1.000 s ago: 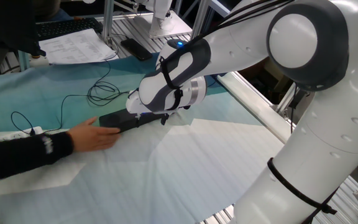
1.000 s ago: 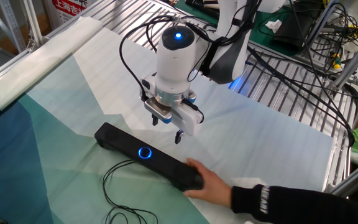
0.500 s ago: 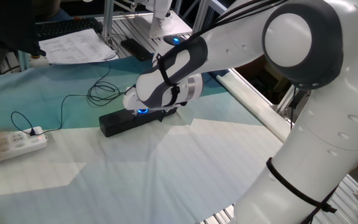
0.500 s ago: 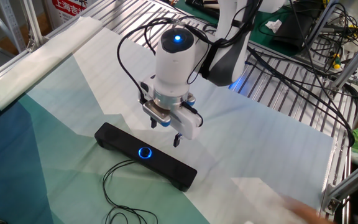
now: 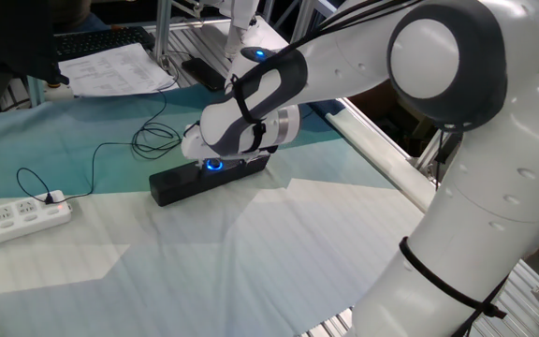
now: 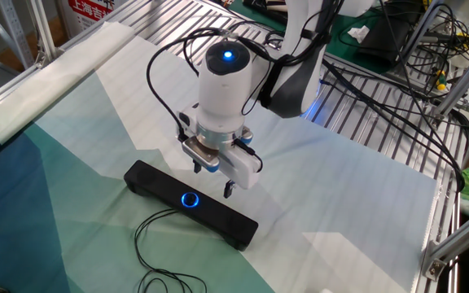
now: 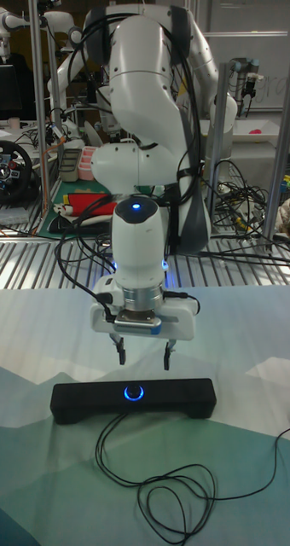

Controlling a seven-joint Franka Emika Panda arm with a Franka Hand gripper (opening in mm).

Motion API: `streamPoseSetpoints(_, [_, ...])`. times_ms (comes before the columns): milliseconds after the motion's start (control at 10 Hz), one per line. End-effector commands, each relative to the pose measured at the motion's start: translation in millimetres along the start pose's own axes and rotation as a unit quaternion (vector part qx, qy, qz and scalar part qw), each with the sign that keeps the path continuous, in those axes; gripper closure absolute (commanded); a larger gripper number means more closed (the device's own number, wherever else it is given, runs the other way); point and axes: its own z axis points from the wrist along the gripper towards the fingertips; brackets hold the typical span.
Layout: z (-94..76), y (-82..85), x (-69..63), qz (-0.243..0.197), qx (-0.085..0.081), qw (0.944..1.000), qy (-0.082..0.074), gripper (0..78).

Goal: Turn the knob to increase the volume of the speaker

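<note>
The speaker (image 6: 191,203) is a long black bar lying on the cloth, also seen in the tall fixed view (image 7: 132,400) and partly behind the arm in one fixed view (image 5: 186,182). Its knob (image 6: 190,199) glows with a blue ring at the middle of the bar's face (image 7: 134,393) (image 5: 213,166). My gripper (image 7: 143,356) hangs open just above and slightly behind the knob, fingers pointing down, nothing between them. The other fixed view shows the gripper (image 6: 212,180) a little past the knob, not touching the speaker.
A thin black cable (image 7: 166,486) coils on the cloth in front of the speaker. A white power strip (image 5: 17,219) lies at the left. Papers (image 5: 115,67) and a keyboard sit at the back; metal rails (image 6: 381,130) run along the table's far side.
The person's hand that held the speaker's end has withdrawn out of view. My gripper has shifted closer over the knob. The speaker has not moved.
</note>
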Motion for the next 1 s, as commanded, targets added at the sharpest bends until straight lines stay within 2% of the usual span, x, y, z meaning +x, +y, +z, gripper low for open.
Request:
streamPoseSetpoints(100, [0.3,-2.5,-18.2,-0.013,0.000,0.9999,-0.003,0.1])
streamPoseSetpoints(500, [-3.3,1.3,-33.4,-0.015,0.000,0.9999,-0.002,0.1])
streamPoseSetpoints(800, [-1.3,-2.9,-38.3,-0.022,0.000,0.9998,-0.001,0.1])
streamPoseSetpoints(1000, [0.1,-6.6,-48.1,-0.030,0.000,0.9995,-0.001,0.1])
